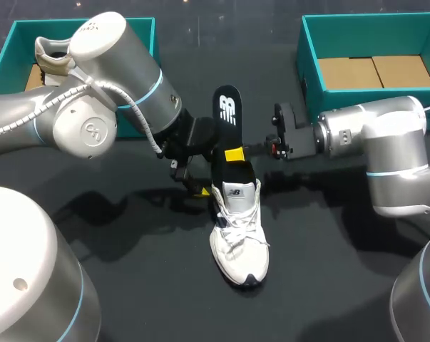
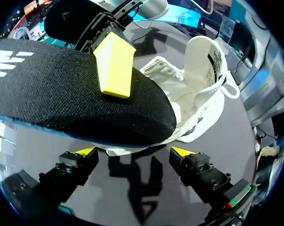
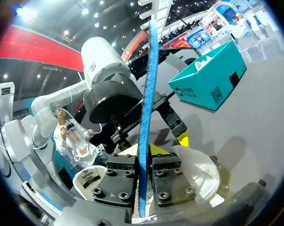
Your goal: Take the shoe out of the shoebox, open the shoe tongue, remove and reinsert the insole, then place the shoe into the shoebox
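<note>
Item: white lace-up sneaker [image 1: 237, 235], lying near the middle of the black table [image 1: 329, 278], toe toward the near edge.

A black fabric insole [image 1: 227, 114] with a blue underside has one end at the shoe opening. The rest projects toward the far edge.

The right gripper [image 1: 234, 154] is closed on the insole, one finger on each face. The left gripper [image 2: 134, 151] stands just beside the shoe's heel with its jaws apart and nothing between them.

One teal open shoebox [image 1: 311, 43] stands at the far right corner, well apart from the shoe.

Risks, as judged:
- The sneaker is unrestrained, so any push or pull along the insole may drag or tip it.
- The thin insole may buckle at the collar, or slip in its narrow pinch.
- The two grippers work close together, so contact between them is possible.
</note>
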Available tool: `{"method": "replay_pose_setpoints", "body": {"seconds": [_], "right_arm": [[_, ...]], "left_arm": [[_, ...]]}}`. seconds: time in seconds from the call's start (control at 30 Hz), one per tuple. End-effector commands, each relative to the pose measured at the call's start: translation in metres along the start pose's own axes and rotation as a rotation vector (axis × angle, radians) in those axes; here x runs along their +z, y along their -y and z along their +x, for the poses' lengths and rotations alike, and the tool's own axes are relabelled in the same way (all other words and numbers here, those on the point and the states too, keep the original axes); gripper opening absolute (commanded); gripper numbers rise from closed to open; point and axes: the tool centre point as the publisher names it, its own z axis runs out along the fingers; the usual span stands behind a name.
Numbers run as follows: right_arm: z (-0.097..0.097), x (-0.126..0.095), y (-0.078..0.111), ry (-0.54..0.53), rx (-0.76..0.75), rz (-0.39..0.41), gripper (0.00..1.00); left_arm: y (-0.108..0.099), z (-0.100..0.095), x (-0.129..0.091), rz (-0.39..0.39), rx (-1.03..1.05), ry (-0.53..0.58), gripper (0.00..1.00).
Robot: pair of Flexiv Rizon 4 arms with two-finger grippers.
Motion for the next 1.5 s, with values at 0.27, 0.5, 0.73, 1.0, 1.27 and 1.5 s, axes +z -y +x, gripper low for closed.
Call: {"method": "replay_pose_setpoints", "body": {"seconds": [0.27, 0.5, 0.73, 1.0, 1.27, 1.5], "right_arm": [[-0.001, -0.003, 0.038, 0.028, 0.084, -0.028, 0.0], [0.008, -0.005, 0.058, 0.06, 0.127, -0.043, 0.0], [0.014, -0.003, 0.058, 0.066, 0.121, -0.047, 0.0], [0.01, 0.002, 0.037, 0.044, 0.073, -0.017, 0.32], [0.008, 0.003, 0.019, 0.042, 0.032, 0.008, 0.31], [0.006, 0.003, 0.01, 0.047, 0.011, 0.006, 0.21]], "left_arm": [[0.0, 0.0, 0.001, -0.001, 0.001, 0.0, 1.0], [0.0, 0.0, 0.001, -0.001, 0.001, 0.0, 1.0], [0.0, 0.0, 0.001, -0.001, 0.001, 0.0, 1.0], [0.0, 0.0, 0.001, -0.001, 0.001, 0.0, 1.0], [0.0, 0.0, 0.001, -0.001, 0.001, 0.0, 1.0], [0.0, 0.0, 0.001, -0.001, 0.001, 0.0, 1.0]]}}
